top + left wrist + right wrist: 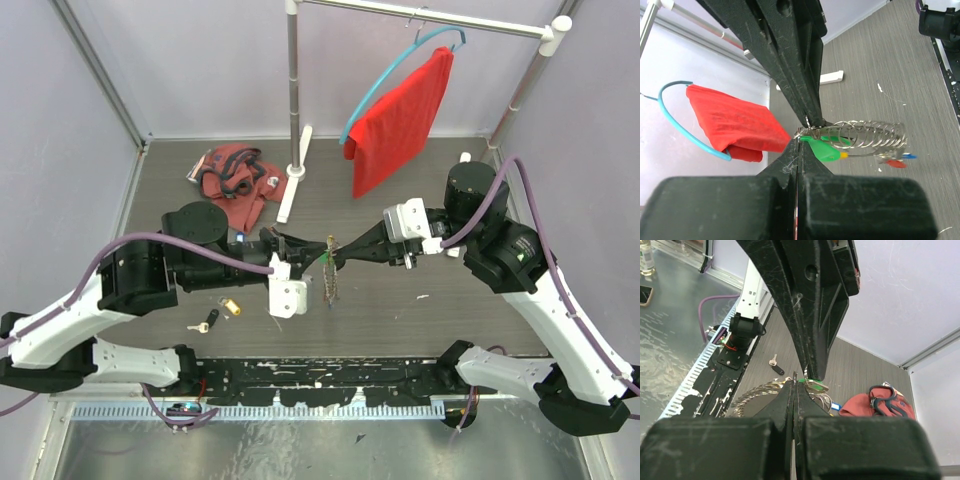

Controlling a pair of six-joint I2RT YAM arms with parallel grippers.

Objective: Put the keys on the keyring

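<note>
Green key (824,149) pinched at left end effector (798,141) tip.

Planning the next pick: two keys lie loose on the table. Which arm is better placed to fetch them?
Left, probably. The yellow key and black key lie beside the left arm, far from the right arm. The left gripper, like the right gripper, is shut at the keyring and must release first.

A robotics lab cell, this was: pale panel walls (200,60) (metal-framed) boxed the grey desk (400,310) and two cabled arms (50,335).
</note>
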